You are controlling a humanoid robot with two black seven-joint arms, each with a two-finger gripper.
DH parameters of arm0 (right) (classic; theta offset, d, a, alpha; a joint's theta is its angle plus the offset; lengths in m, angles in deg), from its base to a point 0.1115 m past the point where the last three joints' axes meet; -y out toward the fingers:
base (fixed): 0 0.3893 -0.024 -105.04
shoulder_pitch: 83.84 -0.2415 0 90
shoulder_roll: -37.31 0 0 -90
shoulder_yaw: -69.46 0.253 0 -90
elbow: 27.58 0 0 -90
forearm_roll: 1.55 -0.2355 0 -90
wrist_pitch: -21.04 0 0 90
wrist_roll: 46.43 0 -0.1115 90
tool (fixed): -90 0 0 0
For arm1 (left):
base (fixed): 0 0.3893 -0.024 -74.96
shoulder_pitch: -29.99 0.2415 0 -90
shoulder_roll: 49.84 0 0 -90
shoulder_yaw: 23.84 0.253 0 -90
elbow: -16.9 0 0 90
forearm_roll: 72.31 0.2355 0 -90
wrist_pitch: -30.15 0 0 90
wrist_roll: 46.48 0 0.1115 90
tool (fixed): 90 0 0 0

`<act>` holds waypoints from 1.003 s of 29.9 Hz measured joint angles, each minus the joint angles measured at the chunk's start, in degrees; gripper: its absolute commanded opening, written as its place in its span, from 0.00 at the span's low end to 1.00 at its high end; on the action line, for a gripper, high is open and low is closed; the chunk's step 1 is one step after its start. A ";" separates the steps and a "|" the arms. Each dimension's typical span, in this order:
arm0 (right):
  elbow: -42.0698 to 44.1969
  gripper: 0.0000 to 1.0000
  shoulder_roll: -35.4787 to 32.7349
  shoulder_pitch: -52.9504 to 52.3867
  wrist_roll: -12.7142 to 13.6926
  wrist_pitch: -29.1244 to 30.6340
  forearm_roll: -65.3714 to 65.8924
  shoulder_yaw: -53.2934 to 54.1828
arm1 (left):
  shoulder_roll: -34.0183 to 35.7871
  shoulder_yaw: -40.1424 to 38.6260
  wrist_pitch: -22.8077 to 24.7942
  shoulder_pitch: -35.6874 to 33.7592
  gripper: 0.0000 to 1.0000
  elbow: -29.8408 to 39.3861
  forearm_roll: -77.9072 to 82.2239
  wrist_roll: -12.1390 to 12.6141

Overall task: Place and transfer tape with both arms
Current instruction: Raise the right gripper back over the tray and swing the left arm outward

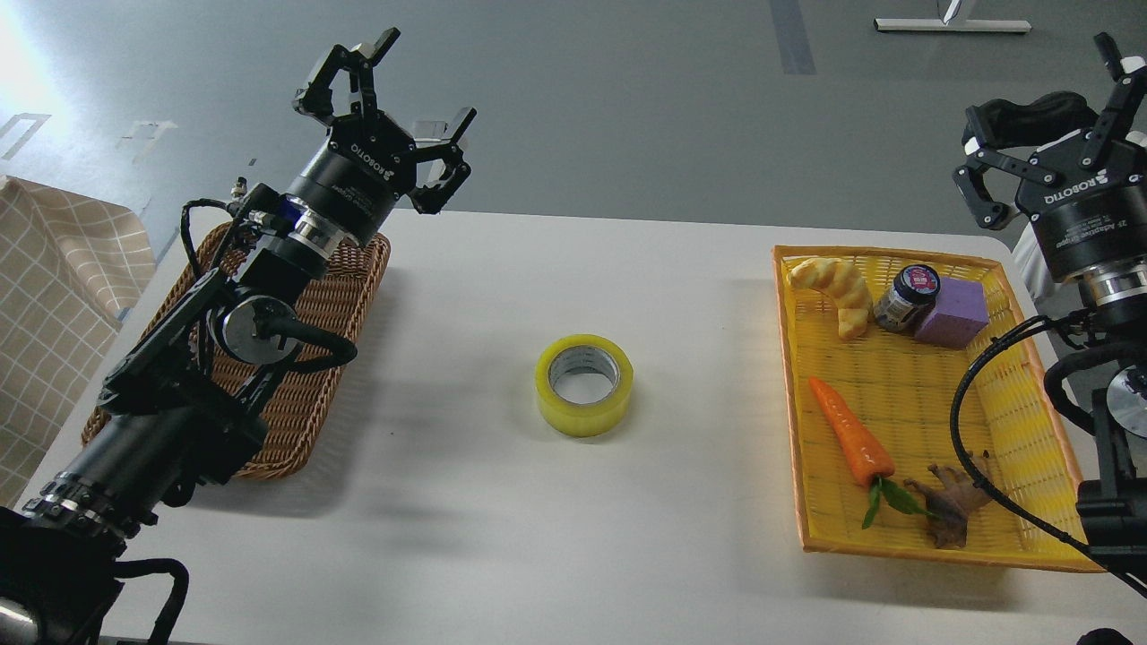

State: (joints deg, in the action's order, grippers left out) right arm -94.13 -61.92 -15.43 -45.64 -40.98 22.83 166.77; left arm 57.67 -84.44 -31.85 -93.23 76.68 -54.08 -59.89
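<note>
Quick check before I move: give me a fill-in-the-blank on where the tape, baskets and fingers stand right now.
1. The tape lies on the white table between the wicker basket and the ____ basket.
2. The left gripper has its fingers ____.
3. The carrot lies in the basket nearest the ____ gripper.
4. The tape is held by ____ gripper.

Missing: yellow; open; right; neither

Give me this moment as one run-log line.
tape: flat on table, between baskets, untouched | left tool: open, raised over brown basket | right tool: open, raised beyond yellow basket
</note>
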 measured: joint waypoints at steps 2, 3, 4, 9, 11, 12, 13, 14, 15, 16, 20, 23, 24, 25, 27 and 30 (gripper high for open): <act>1.41 1.00 1.80 0.29 0.00 0.00 -2.73 0.12 | 0.57 0.06 0.00 -0.45 0.98 0.03 1.85 -0.09; 1.82 1.00 2.57 0.47 0.00 0.00 -3.38 0.13 | 0.75 0.09 0.00 -0.67 0.98 0.07 3.13 -0.11; 2.09 1.00 3.23 0.59 0.00 0.00 -3.85 0.20 | 0.98 0.09 0.00 -0.92 0.98 0.11 4.80 -0.14; 2.38 1.00 6.72 1.55 -0.14 0.00 -4.32 0.90 | 2.49 0.07 -1.28 -1.46 0.98 3.55 19.36 -0.64; 2.38 1.00 7.47 1.82 -0.80 0.01 -4.33 0.98 | 3.22 0.05 -3.43 -1.49 0.98 6.00 25.83 -0.72; 2.38 1.00 7.70 1.90 -1.22 0.01 -4.33 0.98 | 3.42 0.04 -4.27 -1.49 0.98 6.78 28.13 -0.72; 2.38 1.00 7.84 1.93 -1.63 0.01 -4.34 0.98 | 3.57 0.04 -4.83 -1.49 0.98 7.29 29.87 -0.71; 2.37 1.00 7.99 1.98 -2.12 0.02 -4.38 0.99 | 3.79 0.04 -5.34 -1.49 0.98 7.76 31.70 -0.52; 2.33 1.00 8.23 2.05 -2.57 0.03 -4.40 0.99 | 4.15 0.07 -5.62 -1.49 0.98 8.07 33.09 -0.34; 2.29 1.00 8.42 2.09 -2.94 0.03 -4.41 0.99 | 4.65 0.30 -5.81 -1.49 0.98 8.25 34.08 -0.19; 2.27 1.00 8.84 2.16 -3.51 0.04 -4.93 1.01 | 6.69 2.42 -6.26 -2.15 0.98 9.25 35.46 -0.04; 2.32 1.00 8.85 2.25 -3.52 0.04 -5.89 1.00 | 8.21 3.60 -6.43 -2.35 0.98 10.37 35.61 -0.11; 2.42 1.00 8.85 2.28 -3.41 0.04 -6.03 0.97 | 8.53 3.82 -6.51 -2.40 0.98 10.53 35.62 -0.14; 2.53 1.00 8.78 2.29 -3.23 0.04 -6.08 0.85 | 8.75 3.94 -6.56 -2.42 0.98 10.61 35.68 -0.16; 2.70 1.00 8.44 2.29 -2.89 0.04 -6.08 0.39 | 9.11 4.05 -6.62 -2.45 0.98 10.68 36.00 -0.17; 3.61 1.00 7.93 2.20 -2.60 0.04 -5.93 -0.17 | 9.43 4.28 -6.62 -2.69 0.98 10.71 36.48 0.05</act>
State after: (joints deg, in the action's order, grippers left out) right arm -90.52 -53.99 -13.24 -48.24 -40.94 16.90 166.60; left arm 67.10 -80.15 -38.47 -95.93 87.39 -17.60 -59.84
